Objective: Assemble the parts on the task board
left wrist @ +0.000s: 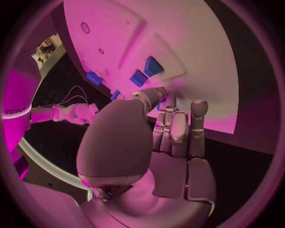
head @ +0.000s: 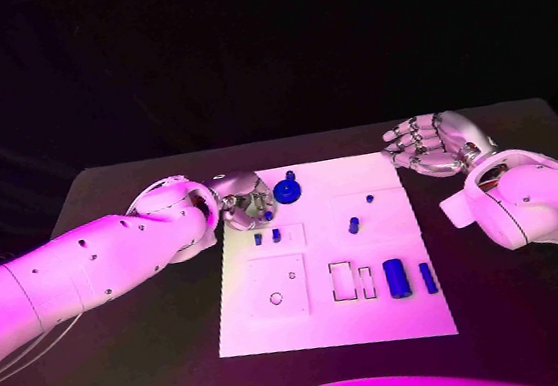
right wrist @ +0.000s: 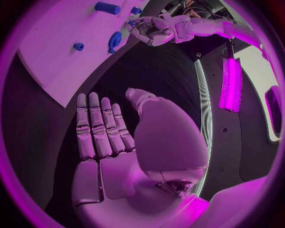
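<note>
The white task board (head: 334,320) lies in the middle of the black table. My left hand (head: 241,203) hovers over its far left corner with fingers curled, holding nothing, a small blue part (head: 267,215) below the fingertips; the right wrist view shows this blue part (right wrist: 132,22) too. In the left wrist view the thumb (left wrist: 156,93) meets the fingers. A round blue part (head: 288,189) lies just right of that hand. Two small blue pegs (head: 267,238) stand in a raised block. My right hand (head: 427,146) is open, off the board's far right corner.
More blue parts are on the board: a peg (head: 354,225), a tiny piece (head: 370,199), and two cylinders (head: 397,278) (head: 427,278) beside rectangular slots (head: 341,280). A round hole (head: 276,298) is in the near left plate. Black table surrounds the board.
</note>
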Motion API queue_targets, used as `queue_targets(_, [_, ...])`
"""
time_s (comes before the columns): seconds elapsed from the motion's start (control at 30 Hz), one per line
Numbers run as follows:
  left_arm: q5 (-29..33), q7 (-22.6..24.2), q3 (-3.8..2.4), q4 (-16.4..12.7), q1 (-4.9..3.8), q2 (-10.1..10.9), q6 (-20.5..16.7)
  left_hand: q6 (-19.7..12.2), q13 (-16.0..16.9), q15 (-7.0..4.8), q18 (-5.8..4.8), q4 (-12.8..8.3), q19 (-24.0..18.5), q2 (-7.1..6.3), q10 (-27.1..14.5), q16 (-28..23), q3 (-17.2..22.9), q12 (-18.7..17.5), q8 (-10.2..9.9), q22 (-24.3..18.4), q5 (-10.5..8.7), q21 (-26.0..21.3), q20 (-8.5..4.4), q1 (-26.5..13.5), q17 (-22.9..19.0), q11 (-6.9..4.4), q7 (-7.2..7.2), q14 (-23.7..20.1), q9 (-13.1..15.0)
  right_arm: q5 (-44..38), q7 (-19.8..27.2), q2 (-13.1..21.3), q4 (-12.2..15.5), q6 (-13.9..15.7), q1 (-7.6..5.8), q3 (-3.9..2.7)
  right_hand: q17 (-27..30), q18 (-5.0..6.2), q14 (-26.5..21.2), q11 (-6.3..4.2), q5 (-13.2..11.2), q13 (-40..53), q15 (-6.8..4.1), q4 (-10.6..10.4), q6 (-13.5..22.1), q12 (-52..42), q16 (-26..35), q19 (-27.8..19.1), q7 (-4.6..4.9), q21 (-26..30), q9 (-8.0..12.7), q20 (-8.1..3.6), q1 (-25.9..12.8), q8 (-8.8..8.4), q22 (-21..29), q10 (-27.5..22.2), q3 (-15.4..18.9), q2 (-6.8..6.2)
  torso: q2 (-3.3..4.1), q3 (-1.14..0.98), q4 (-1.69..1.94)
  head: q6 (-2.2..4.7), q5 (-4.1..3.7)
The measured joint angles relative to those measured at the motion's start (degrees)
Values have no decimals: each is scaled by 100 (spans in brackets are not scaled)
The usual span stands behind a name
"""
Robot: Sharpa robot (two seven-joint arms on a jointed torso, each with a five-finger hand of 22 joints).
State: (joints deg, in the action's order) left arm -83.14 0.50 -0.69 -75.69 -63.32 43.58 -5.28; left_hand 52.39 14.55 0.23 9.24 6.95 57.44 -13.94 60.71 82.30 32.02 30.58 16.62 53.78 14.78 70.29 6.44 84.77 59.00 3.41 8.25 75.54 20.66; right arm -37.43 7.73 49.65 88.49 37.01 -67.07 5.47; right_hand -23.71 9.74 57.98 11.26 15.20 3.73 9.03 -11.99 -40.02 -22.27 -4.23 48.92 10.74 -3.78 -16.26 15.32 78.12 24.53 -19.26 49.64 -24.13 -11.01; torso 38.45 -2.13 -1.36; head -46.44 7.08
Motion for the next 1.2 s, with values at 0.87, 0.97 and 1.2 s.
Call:
queue_targets(0.87, [15,-22,-6,37,3,144,-7,-345,117,29,0,-16,-95,-75,-62,0,16,0,-337,-112,0,-89,30,-75,-88,62,23,-54,-119,-132,-67,2,-79,-143,5,-1,611,0,-101,-53,0,-11,-11,541,-245,262,-78,-149,28,-120,207,43,197,-43,542,200,-352,15,-3,0,-3,-11,3])
queue_targets(0.97, [62,-24,-38,71,5,205,-24,-345,135,46,0,-16,-246,-75,-121,-54,16,0,-337,-232,0,-184,34,-75,-255,74,23,-182,-119,-318,-68,-17,-170,-339,3,0,644,0,228,-136,0,-12,-117,638,-460,421,-225,144,58,-234,264,-60,212,-64,562,424,-534,0,-3,3,-2,6,-15])
queue_targets(1.2, [946,-5,-174,141,-7,404,-343,-145,218,192,66,42,-997,11,-630,-1043,122,0,-337,-976,0,-849,155,-95,-2294,251,138,-1535,-117,-1223,-229,-67,-455,-1065,-70,0,453,0,1108,-309,-24,-12,-422,833,-838,682,-659,822,65,-701,343,-397,241,-201,374,948,-512,-31,-12,7,21,82,-213])
